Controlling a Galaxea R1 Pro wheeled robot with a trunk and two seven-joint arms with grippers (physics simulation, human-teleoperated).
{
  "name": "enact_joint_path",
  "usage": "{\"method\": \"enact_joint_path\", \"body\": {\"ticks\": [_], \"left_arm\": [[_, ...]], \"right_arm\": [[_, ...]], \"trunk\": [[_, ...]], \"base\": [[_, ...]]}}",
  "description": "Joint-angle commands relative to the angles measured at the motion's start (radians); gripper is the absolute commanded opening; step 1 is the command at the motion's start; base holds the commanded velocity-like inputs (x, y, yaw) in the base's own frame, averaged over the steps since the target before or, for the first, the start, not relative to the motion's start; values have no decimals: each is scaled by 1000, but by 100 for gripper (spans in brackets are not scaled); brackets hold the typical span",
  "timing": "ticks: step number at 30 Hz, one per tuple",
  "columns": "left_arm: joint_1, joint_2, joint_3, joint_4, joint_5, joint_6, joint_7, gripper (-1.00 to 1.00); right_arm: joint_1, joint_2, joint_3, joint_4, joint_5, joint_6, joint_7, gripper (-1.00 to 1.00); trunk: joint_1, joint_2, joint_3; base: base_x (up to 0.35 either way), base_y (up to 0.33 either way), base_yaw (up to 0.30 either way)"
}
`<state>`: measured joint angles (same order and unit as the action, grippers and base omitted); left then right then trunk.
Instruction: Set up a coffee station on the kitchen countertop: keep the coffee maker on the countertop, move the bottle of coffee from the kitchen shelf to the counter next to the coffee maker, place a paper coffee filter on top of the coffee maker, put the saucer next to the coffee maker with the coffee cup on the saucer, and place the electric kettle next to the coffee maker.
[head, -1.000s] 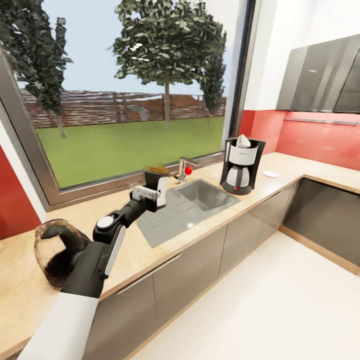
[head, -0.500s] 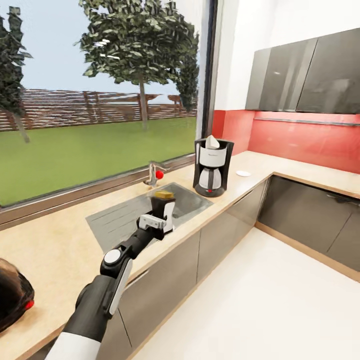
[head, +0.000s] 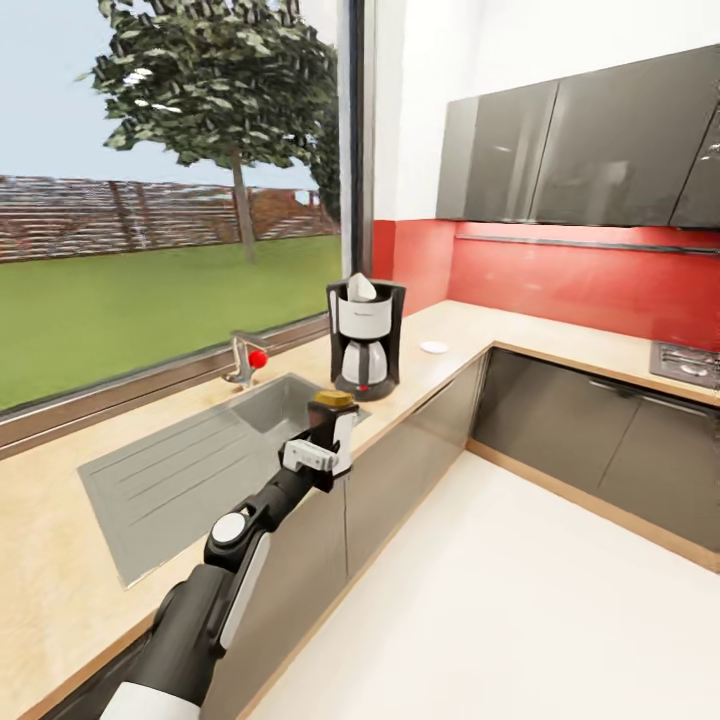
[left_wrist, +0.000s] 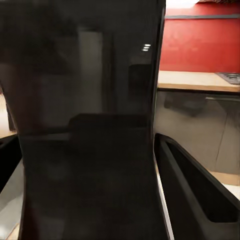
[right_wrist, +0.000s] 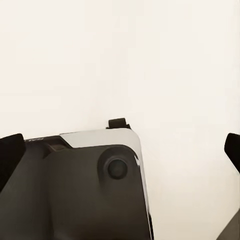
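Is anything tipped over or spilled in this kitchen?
No, nothing looks wrong. The coffee maker stands straight on the countertop with the paper filter on top. The saucer lies flat beside it. The left pincer holds the coffee bottle upright above the counter's edge.

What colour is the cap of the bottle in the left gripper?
Yellow-orange; the cap shows best in the head view.
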<state>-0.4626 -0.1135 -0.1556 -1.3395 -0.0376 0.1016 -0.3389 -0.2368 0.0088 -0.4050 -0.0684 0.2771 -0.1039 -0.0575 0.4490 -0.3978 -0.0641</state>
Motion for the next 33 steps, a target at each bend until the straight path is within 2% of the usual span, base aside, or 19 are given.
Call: {"method": "enact_joint_path", "body": {"ticks": [1,8,12,29,33], "left_arm": [[0,0,2,-2,-4,6,-6,-100],[13,4,8,-4,-7,6,2,-100],[36,0,6,17,-6,-6,8,-100],[40,2,23,9,-5,10,6,-100],[28,3,24,7,-6,21,7,-100]], "right_arm": [[-1,0,-8,1,11,-3,-3,100],[-1,-1,-5,1,13,-3,-2,100],[0,5,-3,0,15,-3,-2,100],[1,3,-9,-4,6,-4,-1,100],[1,2,-8,-3,7,-4,-2,100]], "trunk": [[1,-2,-2],[1,-2,-2],[1,-2,-2],[1,-2,-1],[1,-2,-1]], "base": [[236,-199,-33],[278,-147,-5],[0,0,0],[0,0,-30],[0,0,-7]]}}
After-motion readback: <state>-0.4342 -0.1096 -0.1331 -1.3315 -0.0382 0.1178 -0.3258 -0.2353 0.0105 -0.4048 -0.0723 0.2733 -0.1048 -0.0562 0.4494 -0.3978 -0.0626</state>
